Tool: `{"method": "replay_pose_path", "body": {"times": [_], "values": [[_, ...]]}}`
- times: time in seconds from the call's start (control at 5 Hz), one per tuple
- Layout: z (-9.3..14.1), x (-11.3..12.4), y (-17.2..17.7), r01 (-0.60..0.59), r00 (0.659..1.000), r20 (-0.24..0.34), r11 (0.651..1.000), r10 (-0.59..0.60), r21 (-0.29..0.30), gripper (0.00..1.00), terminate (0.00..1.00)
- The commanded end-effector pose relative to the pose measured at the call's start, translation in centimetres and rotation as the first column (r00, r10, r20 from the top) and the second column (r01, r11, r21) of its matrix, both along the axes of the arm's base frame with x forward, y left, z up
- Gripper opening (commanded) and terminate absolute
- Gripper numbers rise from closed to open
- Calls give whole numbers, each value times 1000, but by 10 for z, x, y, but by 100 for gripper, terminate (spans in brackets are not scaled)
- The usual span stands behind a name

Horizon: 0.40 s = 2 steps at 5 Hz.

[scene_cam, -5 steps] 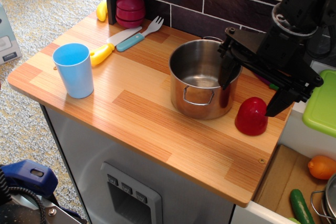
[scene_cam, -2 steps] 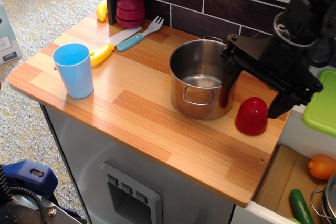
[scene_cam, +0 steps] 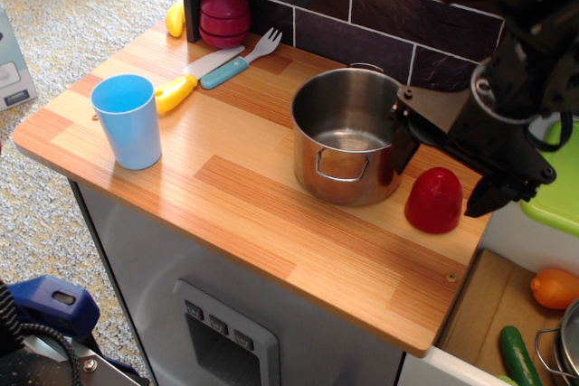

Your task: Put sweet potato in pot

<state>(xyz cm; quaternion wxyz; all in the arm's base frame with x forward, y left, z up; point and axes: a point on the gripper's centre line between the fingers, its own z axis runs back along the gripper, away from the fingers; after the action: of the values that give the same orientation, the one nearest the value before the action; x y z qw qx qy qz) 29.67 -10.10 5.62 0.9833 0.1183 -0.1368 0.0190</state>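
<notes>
I see the gripper (scene_cam: 441, 180) spread wide, one finger (scene_cam: 402, 146) hanging by the pot's (scene_cam: 346, 137) right wall and the other (scene_cam: 480, 201) past the table's (scene_cam: 226, 196) right edge. The sweet potato (scene_cam: 433, 199) stands flat end down on the wood just right of the pot, between the two fingers and untouched.
</notes>
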Motion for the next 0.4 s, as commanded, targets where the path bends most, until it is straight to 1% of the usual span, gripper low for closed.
{"method": "replay_pose_path", "body": {"times": [0.0,0.2], "values": [[-4,13,-1,13,997,80,1000,-13,-4,100,0],[-12,19,1,17,995,95,1000,-16,-18,100,0]]}}
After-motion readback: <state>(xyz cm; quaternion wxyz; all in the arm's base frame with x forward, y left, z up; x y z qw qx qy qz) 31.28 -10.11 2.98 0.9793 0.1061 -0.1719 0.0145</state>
